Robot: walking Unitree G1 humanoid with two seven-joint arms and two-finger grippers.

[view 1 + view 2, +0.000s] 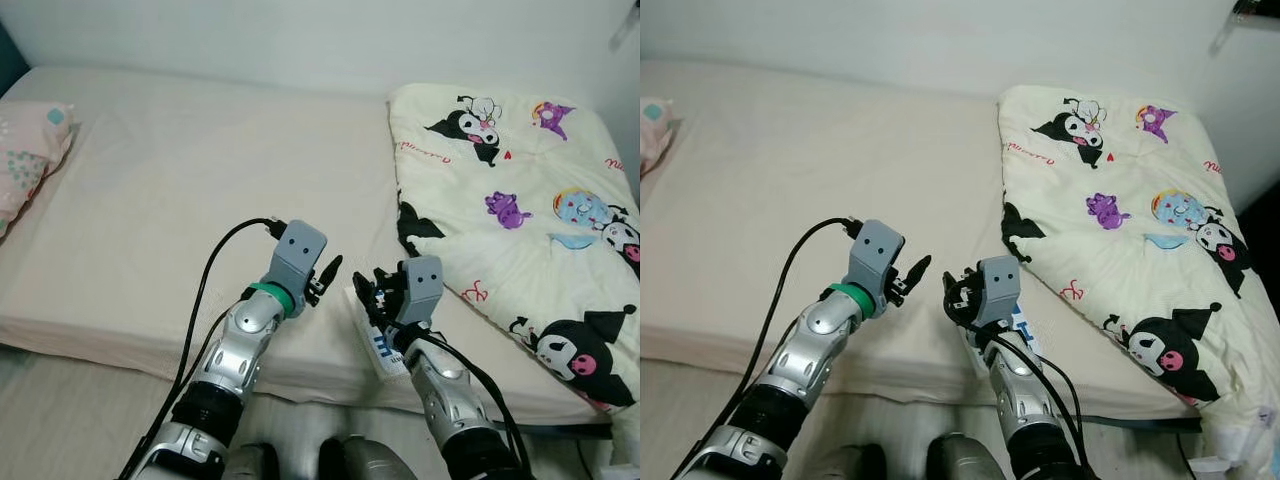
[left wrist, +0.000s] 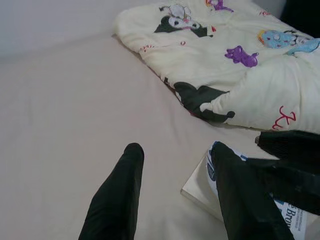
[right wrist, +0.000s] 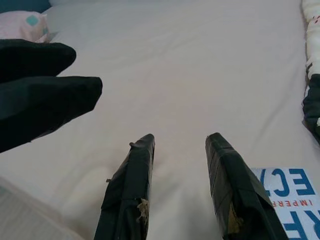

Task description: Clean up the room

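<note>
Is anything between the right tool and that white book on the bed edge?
Nothing visible. The right tool, open, hovers above the book on the bare mattress; the left tool is close alongside.

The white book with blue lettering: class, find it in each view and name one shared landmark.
Left eye view: book lower centre, under the right tool.
Right eye view: lower centre again.
Left wrist view: between quilt and a black finger.
Right wrist view: beside a black finger.
Shared landmark: the cartoon quilt.
</note>
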